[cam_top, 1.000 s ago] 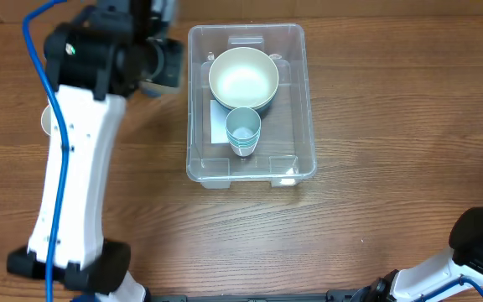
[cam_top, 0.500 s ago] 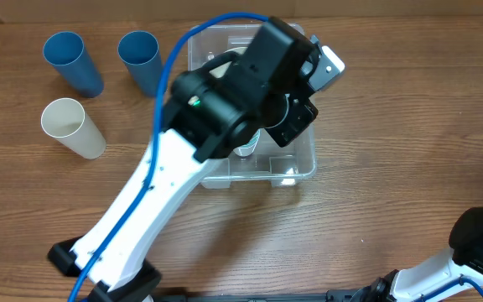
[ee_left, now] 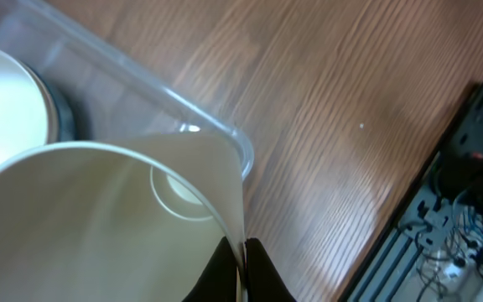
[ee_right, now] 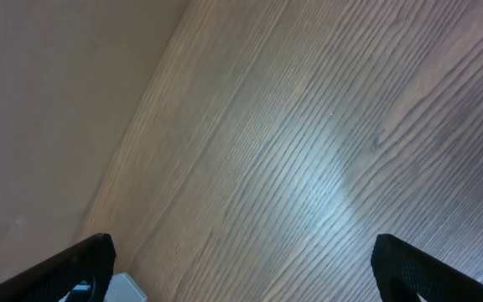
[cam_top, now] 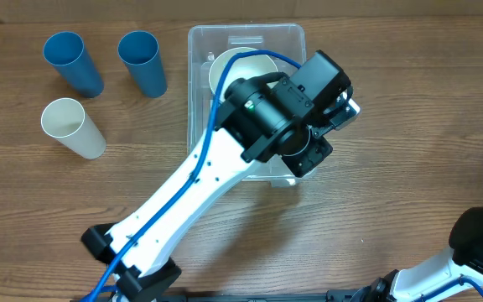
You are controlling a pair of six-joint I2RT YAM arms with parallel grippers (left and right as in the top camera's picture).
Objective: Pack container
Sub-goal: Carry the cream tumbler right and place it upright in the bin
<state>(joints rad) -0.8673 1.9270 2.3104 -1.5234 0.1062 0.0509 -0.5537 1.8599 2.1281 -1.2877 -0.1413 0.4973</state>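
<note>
Black right gripper (ee_right: 250,268) hangs spread and empty nearest. Left gripper (ee_left: 243,268) pinches the rim of a cream cup (ee_left: 99,226) over the clear container (cam_top: 246,32), mid-table, holding a white bowl (cam_top: 250,65). Farther left, two blue cups (cam_top: 63,60) (cam_top: 141,60) and a white cup (cam_top: 72,126) stand unpacked.

One container (cam_top: 246,32), one bowl (cam_top: 250,65), five cups (cam_top: 64,60) (cam_top: 141,60) (cam_top: 72,126) (ee_left: 99,218).

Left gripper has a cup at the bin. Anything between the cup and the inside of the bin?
Nothing visible blocks it. The left gripper pinches the cream cup by its rim, above a corner of the container. The bowl inside lies off to one side. The cup hides the floor right below it, so that spot cannot be checked.
</note>
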